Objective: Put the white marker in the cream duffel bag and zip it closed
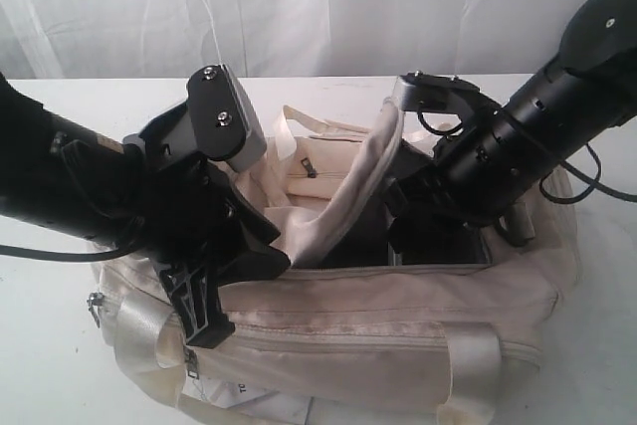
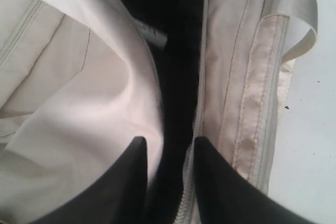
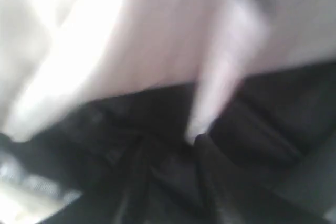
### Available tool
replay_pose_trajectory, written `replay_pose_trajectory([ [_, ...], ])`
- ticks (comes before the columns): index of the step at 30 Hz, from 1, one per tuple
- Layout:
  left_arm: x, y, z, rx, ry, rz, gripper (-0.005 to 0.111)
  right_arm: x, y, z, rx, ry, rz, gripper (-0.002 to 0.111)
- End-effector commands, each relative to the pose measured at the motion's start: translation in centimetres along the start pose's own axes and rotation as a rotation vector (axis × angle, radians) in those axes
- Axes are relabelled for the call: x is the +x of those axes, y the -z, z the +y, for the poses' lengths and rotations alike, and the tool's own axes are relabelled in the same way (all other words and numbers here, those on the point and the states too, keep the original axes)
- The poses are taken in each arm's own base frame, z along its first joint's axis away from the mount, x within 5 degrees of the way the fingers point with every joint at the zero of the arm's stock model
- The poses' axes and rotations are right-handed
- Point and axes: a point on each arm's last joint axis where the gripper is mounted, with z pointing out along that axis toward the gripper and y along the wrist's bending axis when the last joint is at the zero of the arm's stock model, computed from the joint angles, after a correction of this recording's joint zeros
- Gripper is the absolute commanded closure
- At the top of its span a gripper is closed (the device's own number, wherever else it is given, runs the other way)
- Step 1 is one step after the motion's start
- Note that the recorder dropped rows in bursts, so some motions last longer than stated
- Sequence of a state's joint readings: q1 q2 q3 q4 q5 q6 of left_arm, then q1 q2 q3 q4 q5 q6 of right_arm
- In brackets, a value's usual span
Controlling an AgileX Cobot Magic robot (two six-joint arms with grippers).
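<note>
The cream duffel bag (image 1: 378,325) lies on the white table with its top open and its black lining showing. My left gripper (image 1: 224,296) stands at the bag's left end. Its fingers are apart (image 2: 169,142) and straddle the near zipper edge (image 2: 198,103), with dark lining between them. My right gripper (image 1: 428,236) reaches down inside the opening at the right. In the blurred right wrist view the white marker (image 3: 223,72) is a pale streak whose lower end sits by one fingertip of the right gripper (image 3: 169,140). Those dark fingers blend into the lining.
A cream fabric flap (image 1: 348,186) arches over the opening between the two arms. A handle loop (image 2: 294,3) hangs on the bag's near side. The white table (image 1: 40,345) runs all round the bag, and a white curtain (image 1: 299,7) hangs behind it.
</note>
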State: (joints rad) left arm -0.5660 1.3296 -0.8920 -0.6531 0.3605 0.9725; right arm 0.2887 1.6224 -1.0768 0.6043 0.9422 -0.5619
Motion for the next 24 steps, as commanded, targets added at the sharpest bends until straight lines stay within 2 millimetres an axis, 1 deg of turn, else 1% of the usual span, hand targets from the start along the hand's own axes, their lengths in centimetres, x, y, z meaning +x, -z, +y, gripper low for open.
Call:
replay_pose_trajectory([
  [1, -0.3, 0.1, -0.2, 0.009, 0.015, -0.015, 0.071, 0.2, 1.3, 1.0, -0.017, 0.058, 0.006, 0.069],
  [4, -0.3, 0.1, -0.2, 0.009, 0.015, -0.015, 0.071, 0.4, 2.9, 1.7, 0.006, 0.091, -0.038, 0.065],
  [7, -0.3, 0.1, -0.2, 0.009, 0.015, -0.015, 0.071, 0.9, 4.6, 2.7, 0.014, 0.126, -0.066, 0.065],
  [11, -0.3, 0.1, -0.2, 0.009, 0.015, -0.015, 0.071, 2.0, 7.3, 4.2, 0.030, 0.161, -0.105, 0.065],
  [16, -0.3, 0.1, -0.2, 0.009, -0.001, -0.015, 0.071, 3.7, 10.2, 6.1, 0.030, 0.185, -0.150, 0.065],
  [18, -0.3, 0.1, -0.1, 0.004, -0.004, -0.017, 0.071, 4.4, 11.1, 6.8, 0.024, 0.201, -0.153, 0.065],
  [21, -0.5, 0.1, 0.1, -0.025, -0.018, -0.031, 0.071, 5.0, 11.9, 7.3, 0.027, 0.206, -0.177, 0.065],
  [24, -0.9, 0.8, 0.6, -0.101, -0.032, -0.074, 0.071, 5.1, 12.2, 7.5, 0.031, 0.209, -0.190, 0.065],
])
